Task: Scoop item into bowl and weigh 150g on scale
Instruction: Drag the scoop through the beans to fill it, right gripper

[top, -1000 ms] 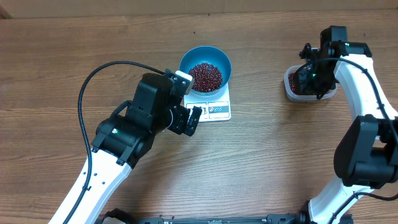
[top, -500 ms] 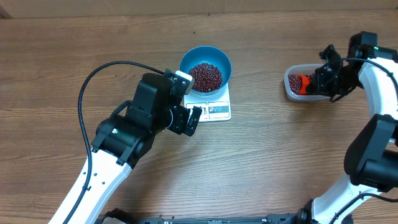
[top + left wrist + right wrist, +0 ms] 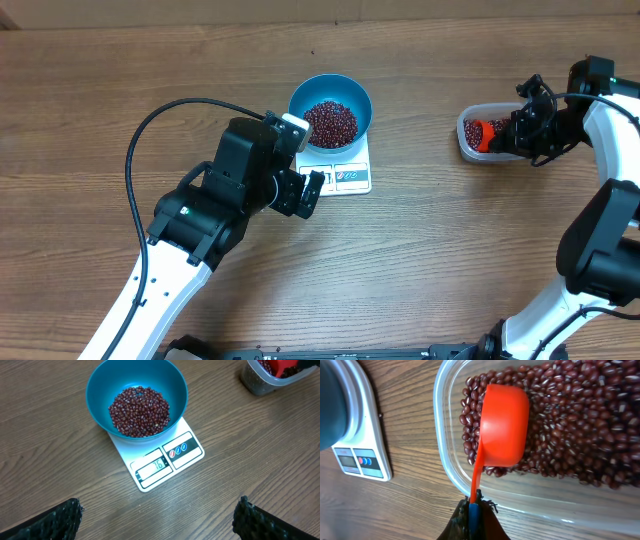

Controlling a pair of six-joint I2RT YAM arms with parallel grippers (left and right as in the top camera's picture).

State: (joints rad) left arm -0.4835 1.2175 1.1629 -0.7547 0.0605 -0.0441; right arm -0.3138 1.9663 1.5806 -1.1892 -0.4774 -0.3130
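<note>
**Overhead.** The right gripper [image 3: 522, 135] has barely moved. A second ago it hung over the clear tub [image 3: 465, 146]; now the orange scoop [image 3: 488, 133] shows inside it. This reads as the start of another scoop rather than a delivery. The blue bowl [image 3: 302, 98] stands on the scale [image 3: 345, 178] near the middle of the far edge, holding a mound of beans [image 3: 330, 121]. The left gripper [image 3: 306, 193] waits just beside the scale's near-left corner.

**Left wrist.** The left gripper's fingers [image 3: 50, 520] are spread wide and hold nothing. The scale's display [image 3: 151, 466] reads 76, so roughly half the target appears to be still missing.

**Right wrist.** The right gripper's jaws are clamped on the scoop's thin handle. The scoop's cup lies among the tub's beans [image 3: 580, 425] near the tub's left wall, rounded outside toward the lens. Whether it is loaded cannot be told.
</note>
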